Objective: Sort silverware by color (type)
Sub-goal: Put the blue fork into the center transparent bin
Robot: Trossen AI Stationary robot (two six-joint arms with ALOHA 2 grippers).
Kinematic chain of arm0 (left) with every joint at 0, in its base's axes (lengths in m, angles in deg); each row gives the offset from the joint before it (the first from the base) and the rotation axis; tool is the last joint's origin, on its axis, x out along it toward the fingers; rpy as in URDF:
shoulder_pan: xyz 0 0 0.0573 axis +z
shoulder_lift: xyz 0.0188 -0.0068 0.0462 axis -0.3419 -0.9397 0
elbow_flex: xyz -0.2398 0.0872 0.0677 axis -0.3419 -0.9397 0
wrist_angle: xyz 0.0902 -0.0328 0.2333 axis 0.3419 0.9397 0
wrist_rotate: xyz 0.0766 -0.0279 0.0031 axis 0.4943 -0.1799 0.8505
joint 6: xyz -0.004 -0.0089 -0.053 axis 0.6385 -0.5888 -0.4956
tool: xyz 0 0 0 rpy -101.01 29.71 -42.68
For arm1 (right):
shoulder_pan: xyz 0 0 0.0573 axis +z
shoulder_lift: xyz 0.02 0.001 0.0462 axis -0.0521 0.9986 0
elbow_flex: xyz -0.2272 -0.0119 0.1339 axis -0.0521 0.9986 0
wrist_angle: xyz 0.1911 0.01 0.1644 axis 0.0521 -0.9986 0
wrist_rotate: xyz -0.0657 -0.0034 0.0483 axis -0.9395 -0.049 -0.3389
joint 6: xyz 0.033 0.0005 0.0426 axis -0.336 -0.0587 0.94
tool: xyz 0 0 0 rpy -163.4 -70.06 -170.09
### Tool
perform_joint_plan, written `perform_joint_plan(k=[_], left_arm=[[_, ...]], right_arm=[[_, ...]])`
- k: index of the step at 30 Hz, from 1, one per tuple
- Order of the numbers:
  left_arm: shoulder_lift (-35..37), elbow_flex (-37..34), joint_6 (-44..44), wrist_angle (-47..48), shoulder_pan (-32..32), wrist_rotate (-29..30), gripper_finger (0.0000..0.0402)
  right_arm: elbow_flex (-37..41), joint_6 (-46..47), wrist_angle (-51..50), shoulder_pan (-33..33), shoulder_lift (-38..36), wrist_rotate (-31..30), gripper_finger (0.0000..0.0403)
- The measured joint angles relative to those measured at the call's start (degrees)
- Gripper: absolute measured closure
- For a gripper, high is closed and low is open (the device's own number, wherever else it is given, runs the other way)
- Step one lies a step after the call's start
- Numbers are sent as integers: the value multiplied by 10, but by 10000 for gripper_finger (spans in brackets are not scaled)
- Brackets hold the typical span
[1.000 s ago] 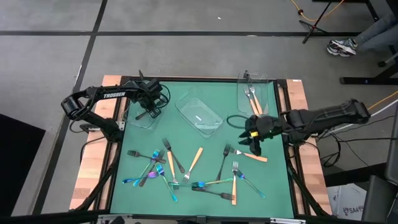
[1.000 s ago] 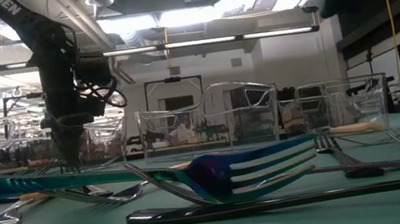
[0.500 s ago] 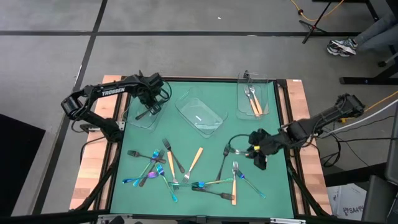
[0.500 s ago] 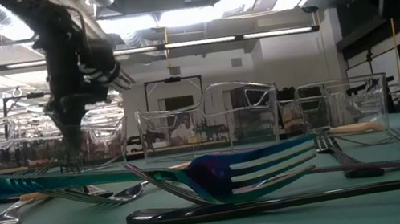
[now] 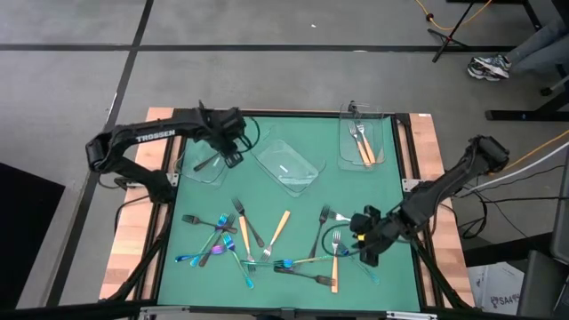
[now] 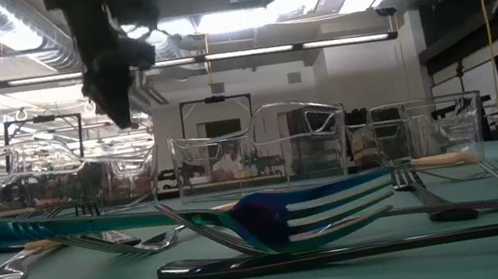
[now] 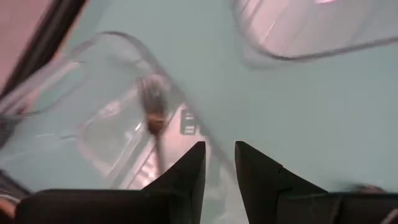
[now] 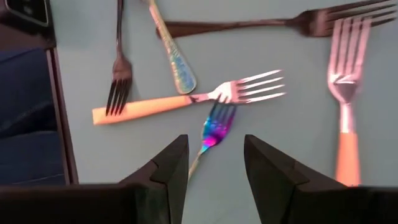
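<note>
Silverware lies scattered on the green mat's near half [image 5: 267, 240]: dark, iridescent and orange-handled forks. One dark fork [image 5: 206, 163] lies in the left clear tray, and two orange-handled forks [image 5: 362, 142] lie in the right tray. My left gripper [image 5: 233, 156] hangs open with a narrow gap above the left tray's right rim, raised clear [image 6: 121, 115]; its wrist view shows the dark fork [image 7: 154, 112] below. My right gripper [image 5: 363, 247] is open, low over the mat's near right part. An iridescent fork [image 8: 212, 132] lies just ahead of its fingers, beside an orange-handled fork [image 8: 186, 101].
An empty clear tray [image 5: 284, 166] sits tilted between the other two at the far side. Wooden side rails [image 5: 133, 240] border the mat. In the low view an iridescent fork [image 6: 312, 210] and a dark fork [image 6: 349, 249] lie close in front. Bare mat shows around the table's middle.
My left gripper has risen out of the left tray and shifted toward the table's right; the dark fork stays in the tray. My right gripper has moved toward the near edge and come down over the forks at the near right.
</note>
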Motion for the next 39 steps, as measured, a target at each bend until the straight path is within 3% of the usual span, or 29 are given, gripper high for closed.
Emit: perform_joint_plan(k=[11, 18, 28, 39], left_arm=[[19, 0, -159, -30, -219, 17, 320], [19, 0, -213, -71, -308, 66, 320], [19, 0, -221, -75, -355, 111, 321], [18, 0, -243, -74, -360, 112, 321]], right_arm=[[0, 76, 37, 48, 84, 0, 260], [0, 129, 47, 77, 142, 0, 260], [0, 131, 66, 86, 188, -11, 260], [-2, 130, 74, 87, 211, -17, 260]])
